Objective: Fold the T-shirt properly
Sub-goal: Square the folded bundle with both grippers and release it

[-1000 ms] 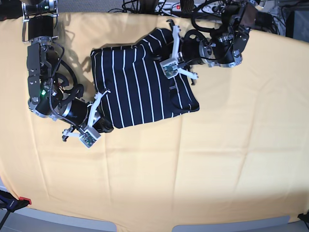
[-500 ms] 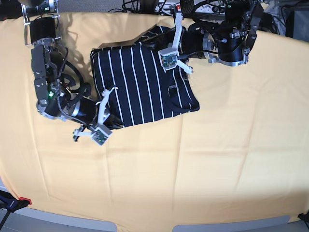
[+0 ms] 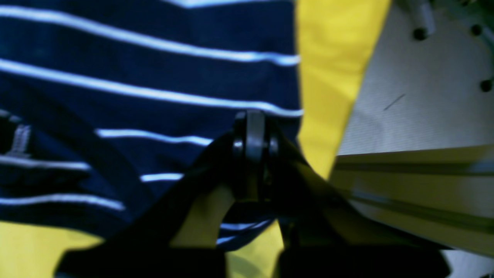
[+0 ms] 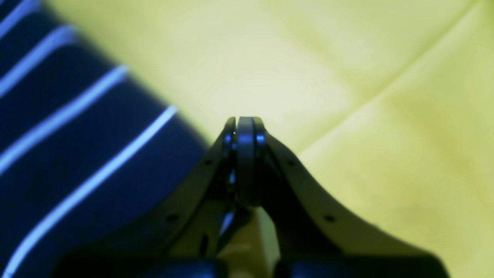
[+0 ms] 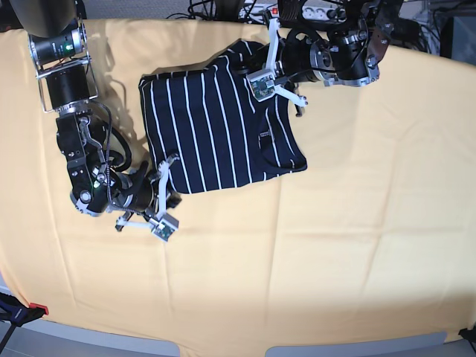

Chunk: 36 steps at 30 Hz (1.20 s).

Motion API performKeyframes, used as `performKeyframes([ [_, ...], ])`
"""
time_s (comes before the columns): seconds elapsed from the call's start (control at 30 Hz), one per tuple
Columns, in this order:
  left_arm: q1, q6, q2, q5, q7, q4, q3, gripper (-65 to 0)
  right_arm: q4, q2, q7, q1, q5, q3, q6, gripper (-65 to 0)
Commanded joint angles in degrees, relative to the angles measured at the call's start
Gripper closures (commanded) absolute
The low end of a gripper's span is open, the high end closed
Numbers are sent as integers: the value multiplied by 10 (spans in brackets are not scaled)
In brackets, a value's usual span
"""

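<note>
Stripes ran away from me on the T-shirt (image 5: 216, 126), which lay on the yellow cloth (image 5: 357, 223). My left gripper (image 3: 251, 131) was clamped shut at its near edge; my right gripper (image 4: 245, 133), shut and empty, sat beside its far corner.

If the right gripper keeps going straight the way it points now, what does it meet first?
Most likely the bare yellow cloth: the right gripper points past the T-shirt, whose edge lies just to its left. Depth is unclear.
</note>
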<state>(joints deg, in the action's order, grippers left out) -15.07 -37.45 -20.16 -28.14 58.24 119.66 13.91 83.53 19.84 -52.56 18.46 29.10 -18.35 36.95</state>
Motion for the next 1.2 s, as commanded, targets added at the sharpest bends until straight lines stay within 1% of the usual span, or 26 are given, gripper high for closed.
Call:
performKeyframes([
  [0.0, 3, 0, -2, -13, -13, -1, 0, 0, 7, 4, 2, 12, 14, 3, 10, 0],
  [0.03, 3, -2, -1, -15, -15, -11, 0, 0, 7, 6, -4, 8, 22, 3, 18, 0],
  [0.13, 7, -9, -3, -17, -18, -46, 0, 0, 7, 19, -14, -4, 38, 3, 21, 0],
  [0.23, 22, -9, -23, -17, -19, -65, 0, 0, 19, 35, -16, -16, 44, 3, 21, 0],
  [0.33, 44, -9, -46, -16, -23, -71, 0, 0, 49, 61, -17, -36, 69, 3, 27, 0],
  [0.4, 55, -6, -58, -2, -39, -75, 0, 0, 75, 80, -17, -61, 83, 3, 27, 0],
  [0.5, 78, 7, -69, 30, -87, -104, 0, 0, 111, 98, -17, -107, 84, 3, 21, 0],
  [0.57, 106, 11, -68, 47, -114, -141, 0, 0, 138, 106, -17, -133, 84, 4, 6, 0],
  [0.63, 136, 11, -68, 58, -148, -183, 0, 0, 171, 118, -17, -159, 84, 4, -23, 0],
  [0.7, 164, 11, -65, 82, -197, -228, 0, 0, 206, 131, -17, -189, 84, 4, -50, 0],
  [0.77, 191, 13, -65, 90, -232, -272, 0, 0, 240, 142, -17, -220, 83, 4, -71, 0],
  [0.83, 219, 17, -59, 93, -263, -320, 1, 0, 269, 145, -17, -248, 82, 5, -89, 0],
  [0.9, 254, 21, -51, 116, -307, -373, 7, 0, 294, 144, -17, -272, 80, 5, -106, 0],
  [0.93, 274, 28, -46, 130, -333, -400, 12, 0, 305, 144, -17, -285, 71, 5, -112, 0],
  [0.97, 293, 33, -41, 143, -357, -425, 17, 0, 317, 143, -17, -298, 54, 5, -116, 0],
  [1.0, 310, 38, -34, 151, -381, -451, 22, 0, 327, 141, -14, -311, 37, 5, -127, 0],
  [1.07, 338, 37, -17, 164, -419, -497, 28, 0, 348, 128, -12, -335, 9, 5, -154, 0],
  [1.17, 369, 31, 13, 181, -442, -548, 38, 0, 377, 95, -11, -372, -27, 5, -181, 0],
])
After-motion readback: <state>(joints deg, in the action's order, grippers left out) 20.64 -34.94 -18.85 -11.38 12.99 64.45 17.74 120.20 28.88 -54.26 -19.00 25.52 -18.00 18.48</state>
